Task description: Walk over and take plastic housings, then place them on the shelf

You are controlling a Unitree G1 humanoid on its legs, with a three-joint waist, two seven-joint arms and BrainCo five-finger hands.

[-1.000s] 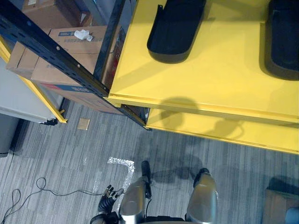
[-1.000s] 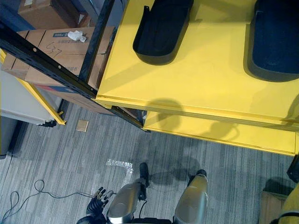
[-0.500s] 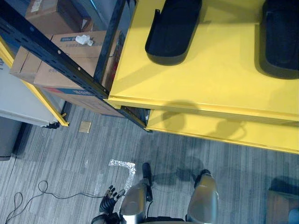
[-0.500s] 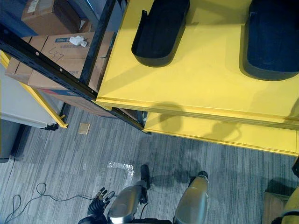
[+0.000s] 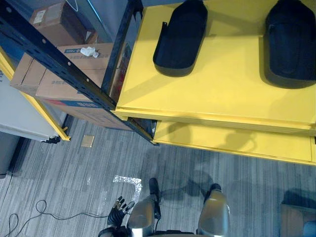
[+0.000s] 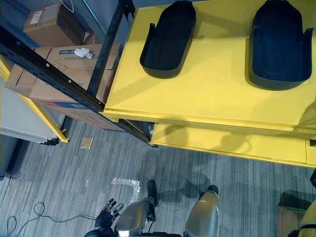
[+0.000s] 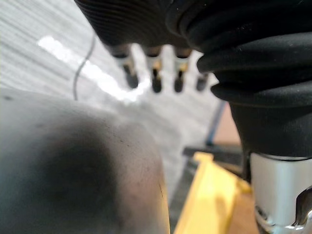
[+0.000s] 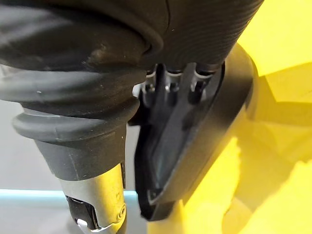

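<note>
left hand (image 5: 118, 210): hangs at 7 o'clock, low in the eye view, over the grey carpet (image 5: 74, 168); its fingers (image 7: 155, 73) are straight and slack, holding nothing.
boxes (image 5: 64, 79): brown cardboard, stacked at 10 o'clock on the far left; a white scrap (image 5: 89, 51) lies crumpled on top of one.
rack beam (image 5: 49, 54): black, with a row of holes, slanting across the boxes from 10 o'clock in toward the shelf corner.
tan square (image 5: 88, 141): flat on the carpet at 9 o'clock, just below the boxes.
tape mark (image 5: 127, 180): a shiny corner shape on the carpet at 7 o'clock, near the left hand.
shelf (image 5: 222, 94): yellow and broad, running from 12 to 3 o'clock; a lower level (image 5: 232, 140), also yellow, juts out under its front edge.
left housing (image 5: 181, 37): black, long and rimmed, lying on the shelf at 12 o'clock, well back from the front edge.
right housing (image 5: 290, 44): black, lying on the shelf at 2 o'clock, well apart from the left housing.
right hand (image 8: 185, 34): in its wrist view it sits right up against a close housing (image 8: 214, 126), black, with yellow surface behind it; cannot tell whether the hand grips that housing or only lies against it.
</note>
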